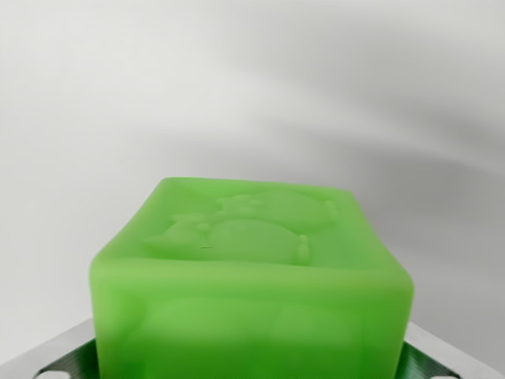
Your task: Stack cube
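Green cube [252, 284] fills the lower half of our wrist view, sitting right up against the gripper [251, 365], whose metal finger pieces show only as grey and dark corners poking out at the wrist view's left and right lower edges, one on each side of the block. From that arrangement we judge the fingers are clamped on the cube, though the contact faces themselves are hidden behind it. Beyond the cube we see only a blurred, pale grey-white background [252, 87], so we cannot tell whether we are lifted clear of a surface, and no second cube is in view anywhere ahead of the gripper. That is the main risk as we see it: with the held block covering so much of the frame, we would have poor sight of the target as we come over it, and a small offset could set this cube down on an edge so it tips or slides off. A hold that is low on the block, as this one seems to be, could also let it pivot between the fingers during travel. The cube itself is a translucent, glossy green with softly rounded edges, and its upper face carries a raised, moulded relief of rounded shapes that we cannot identify further.
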### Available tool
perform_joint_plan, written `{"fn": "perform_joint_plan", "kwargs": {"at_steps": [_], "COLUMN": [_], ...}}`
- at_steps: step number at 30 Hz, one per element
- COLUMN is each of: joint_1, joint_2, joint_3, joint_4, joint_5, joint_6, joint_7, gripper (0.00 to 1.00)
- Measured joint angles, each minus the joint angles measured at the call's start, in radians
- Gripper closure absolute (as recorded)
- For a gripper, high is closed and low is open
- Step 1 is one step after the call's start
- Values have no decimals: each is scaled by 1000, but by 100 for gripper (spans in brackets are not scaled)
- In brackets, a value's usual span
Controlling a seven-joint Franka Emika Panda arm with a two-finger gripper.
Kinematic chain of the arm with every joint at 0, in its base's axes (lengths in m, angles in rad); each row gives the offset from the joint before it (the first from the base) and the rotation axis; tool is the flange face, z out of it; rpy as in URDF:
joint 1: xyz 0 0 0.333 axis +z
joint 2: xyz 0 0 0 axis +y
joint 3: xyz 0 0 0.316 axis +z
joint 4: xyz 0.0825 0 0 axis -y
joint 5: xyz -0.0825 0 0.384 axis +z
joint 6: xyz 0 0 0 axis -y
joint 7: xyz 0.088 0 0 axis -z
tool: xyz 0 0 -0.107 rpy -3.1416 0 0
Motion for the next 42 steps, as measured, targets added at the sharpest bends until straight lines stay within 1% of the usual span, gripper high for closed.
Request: {"fn": "perform_joint_plan", "kwargs": {"at_steps": [42], "joint_1": [55], "joint_2": [153], "joint_3": [7], "joint_4": [269], "joint_5": [-9], "joint_6": [-116], "joint_7": [-21], "gripper": [100]}}
